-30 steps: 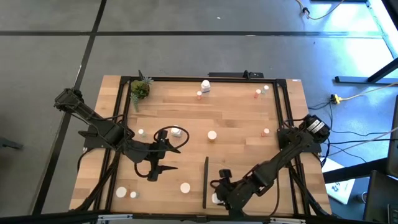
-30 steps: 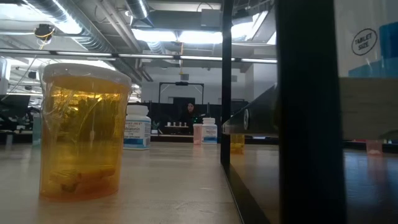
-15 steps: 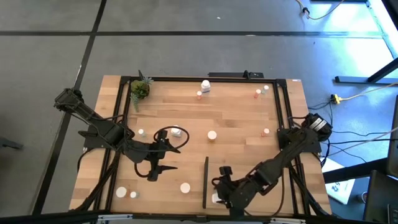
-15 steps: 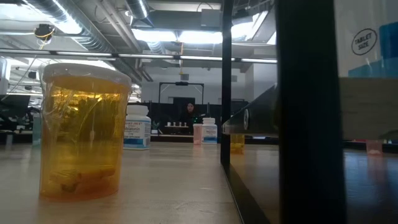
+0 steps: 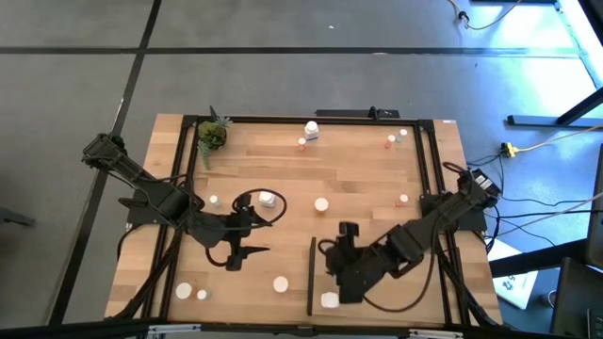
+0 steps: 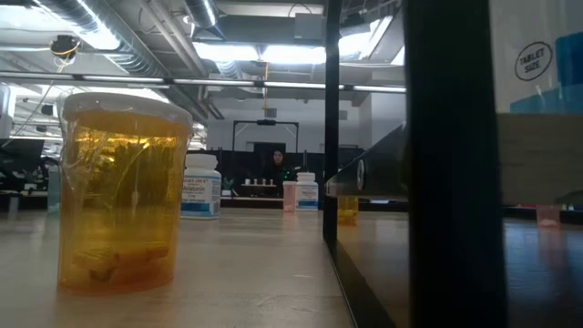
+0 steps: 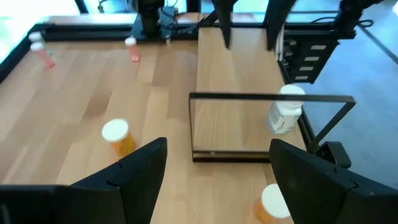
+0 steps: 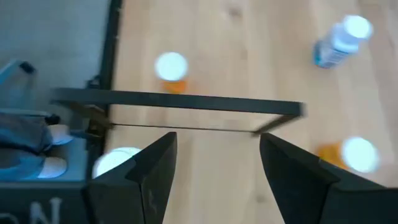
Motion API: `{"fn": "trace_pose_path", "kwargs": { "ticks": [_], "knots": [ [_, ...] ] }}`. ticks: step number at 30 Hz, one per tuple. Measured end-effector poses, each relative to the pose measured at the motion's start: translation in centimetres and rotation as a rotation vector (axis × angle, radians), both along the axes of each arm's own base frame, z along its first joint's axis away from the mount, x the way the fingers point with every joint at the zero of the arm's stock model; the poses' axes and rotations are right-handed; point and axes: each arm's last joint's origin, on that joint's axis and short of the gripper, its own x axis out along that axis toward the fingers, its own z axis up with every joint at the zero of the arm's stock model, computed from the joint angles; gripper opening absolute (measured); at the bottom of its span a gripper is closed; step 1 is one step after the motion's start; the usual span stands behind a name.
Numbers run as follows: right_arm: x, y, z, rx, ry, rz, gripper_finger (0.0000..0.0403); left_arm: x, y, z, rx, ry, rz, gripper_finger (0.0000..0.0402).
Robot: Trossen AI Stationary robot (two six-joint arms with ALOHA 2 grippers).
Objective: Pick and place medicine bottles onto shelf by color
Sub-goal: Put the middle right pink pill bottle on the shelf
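The shelf [image 5: 377, 301] is the near right wood panel, with a thin black upright frame [image 5: 311, 275] along its left edge. One white medicine bottle [image 5: 329, 300] stands on the shelf by that frame, also seen as the white bottle [image 7: 286, 112]. Other bottles stand scattered on the table: a white-capped one [image 5: 280, 282], a white one [image 5: 268, 199] and a pinkish one [image 5: 402, 200]. My right gripper [image 5: 334, 273] [image 8: 217, 137] hovers open above the shelf, just beyond the white bottle. My left gripper [image 5: 233, 261] [image 7: 217, 144] is open and empty, left of the frame.
A small green plant [image 5: 212, 135] stands in the far left corner. More bottles [image 5: 311, 130] [image 5: 390, 141] line the far edge, and two [image 5: 184, 291] sit at the near left. Black rails [image 5: 429, 160] border the table. An orange bottle [image 6: 123, 191] stands close to the low camera.
My right gripper has risen and drawn back toward the table's far edge, off the white bottle at the shelf's near end. The bottle stays standing there and now shows uncovered. The left arm has kept still.
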Motion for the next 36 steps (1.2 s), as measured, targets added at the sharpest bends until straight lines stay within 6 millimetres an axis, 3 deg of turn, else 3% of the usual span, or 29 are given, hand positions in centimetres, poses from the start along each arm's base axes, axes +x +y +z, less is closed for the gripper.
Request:
{"fn": "trace_pose_path", "kwargs": {
  "ticks": [7,14,25,36],
  "knots": [
    [0.8,-4.1,0.5,-0.026,0.095,-0.181,0.0232,-0.3,0.4,-0.6,0.004,0.049,0.076,0.0277],
    [2.2,-8.0,0.4,0.030,0.179,-0.197,0.0232,-0.6,0.6,-0.9,0.014,0.082,0.108,0.0277],
    [3.1,-14.1,0.1,-0.060,0.315,-0.003,0.0232,-0.7,1.9,-1.6,0.014,0.141,0.252,0.0277],
    [3.1,-19.9,-0.1,-0.012,0.356,0.239,0.0232,0.5,5.8,-1.9,-0.024,0.188,0.417,0.0277]
  ]
}}
